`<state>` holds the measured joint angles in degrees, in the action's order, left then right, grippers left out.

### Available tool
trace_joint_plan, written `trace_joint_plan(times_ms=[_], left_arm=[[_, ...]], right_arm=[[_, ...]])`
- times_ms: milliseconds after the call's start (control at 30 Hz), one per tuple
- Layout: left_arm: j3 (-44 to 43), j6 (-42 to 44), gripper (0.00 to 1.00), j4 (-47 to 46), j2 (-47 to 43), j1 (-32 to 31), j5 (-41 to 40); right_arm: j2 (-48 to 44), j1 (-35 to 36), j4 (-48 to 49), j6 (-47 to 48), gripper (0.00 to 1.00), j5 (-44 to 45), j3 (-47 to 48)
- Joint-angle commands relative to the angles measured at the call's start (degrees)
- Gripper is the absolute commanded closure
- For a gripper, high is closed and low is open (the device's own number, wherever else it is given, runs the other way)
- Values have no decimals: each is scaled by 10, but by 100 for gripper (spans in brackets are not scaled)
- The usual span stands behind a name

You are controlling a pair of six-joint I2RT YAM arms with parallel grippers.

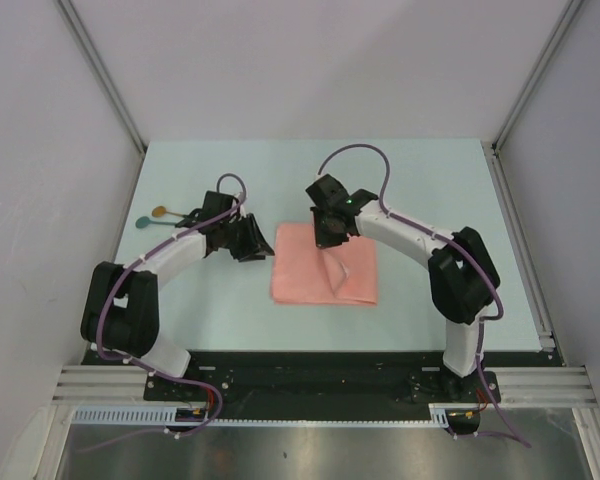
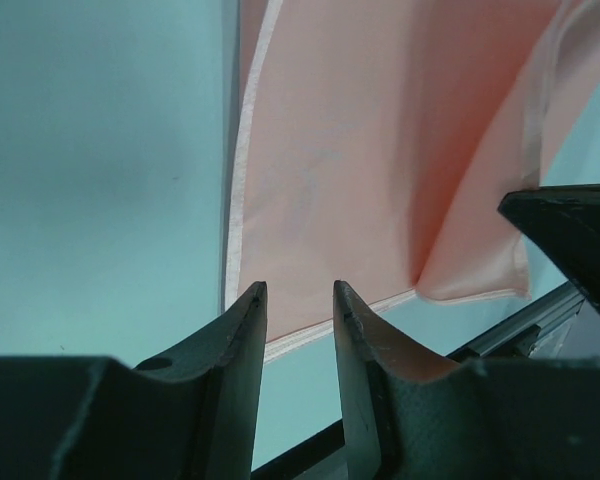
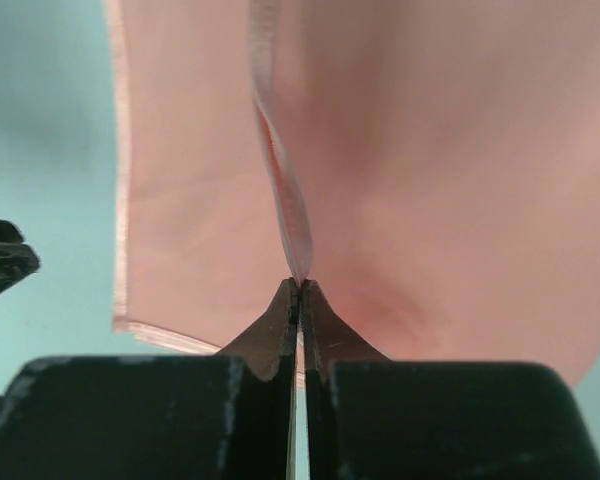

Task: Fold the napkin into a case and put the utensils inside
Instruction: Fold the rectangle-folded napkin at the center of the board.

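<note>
The salmon-pink napkin [image 1: 325,268] lies folded in layers at the middle of the table. My right gripper [image 1: 330,238] is shut on an edge of the napkin's top layer [image 3: 285,190] and lifts it into a ridge. My left gripper [image 1: 252,240] is open and empty just left of the napkin, its fingertips [image 2: 255,300] near the napkin's hemmed corner [image 2: 280,345]. The two spoons [image 1: 170,214], one with a golden-brown bowl and one with a teal-green bowl, lie at the far left of the table, partly behind the left arm.
The pale teal table [image 1: 430,190] is bounded by white walls and metal rails [image 1: 520,230] on both sides. A black base strip [image 1: 310,370] runs along the near edge.
</note>
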<state>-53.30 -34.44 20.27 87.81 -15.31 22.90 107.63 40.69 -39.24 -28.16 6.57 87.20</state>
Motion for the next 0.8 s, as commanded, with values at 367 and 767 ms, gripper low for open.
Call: trace_joint_plan(times_ms=[367,767], left_arm=[[9,16,63,-16,-26,22,15],[11,11,63,-17,-11,34,17]], right_arm=[[103,12,58,-61,100,-139,104],[131,22,75,-76,100,-180,113]])
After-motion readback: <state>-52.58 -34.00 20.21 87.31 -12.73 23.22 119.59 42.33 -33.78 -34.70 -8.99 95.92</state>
